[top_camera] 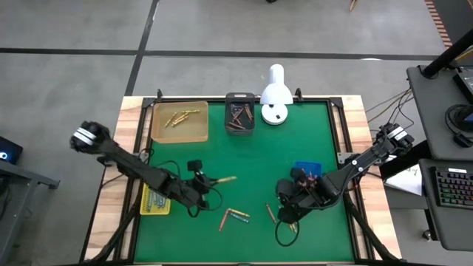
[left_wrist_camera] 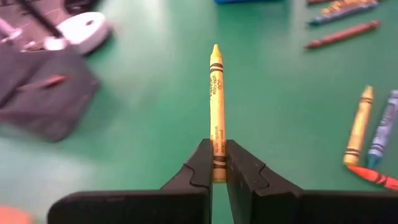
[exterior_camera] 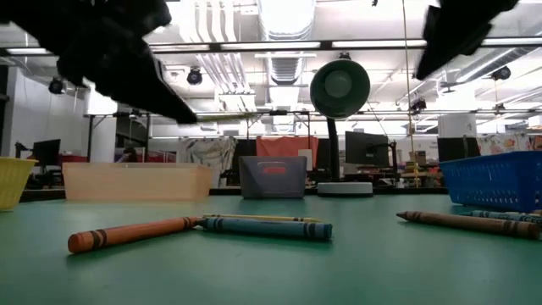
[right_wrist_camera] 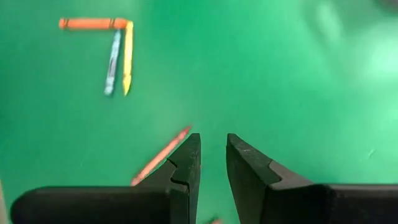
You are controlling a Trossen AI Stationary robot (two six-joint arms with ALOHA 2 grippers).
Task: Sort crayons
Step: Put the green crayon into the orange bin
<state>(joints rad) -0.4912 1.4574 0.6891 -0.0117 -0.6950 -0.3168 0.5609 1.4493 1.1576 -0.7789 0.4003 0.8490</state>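
My left gripper is shut on a yellow crayon, left of the mat's centre in the high view. Its crayon points toward the table's right edge. My right gripper hovers open over the green mat at the right, with nothing between its fingers. An orange-red crayon lies on the mat beside one finger. An orange, a blue and a yellow crayon lie together on the mat between the arms, and a brown crayon lies close to the right gripper. My left gripper pinches the yellow crayon's blunt end between its two fingers. The crayon runs along the fingers and sticks out ahead of them, pointed tip foremost. The fingers slant down from the table's left. The crayon is lifted clear of the mat.
A tan tray with yellowish crayons and a grey tray with dark crayons stand at the far edge beside a white lamp. A blue tray sits by the right arm, a yellow tray under the left arm.
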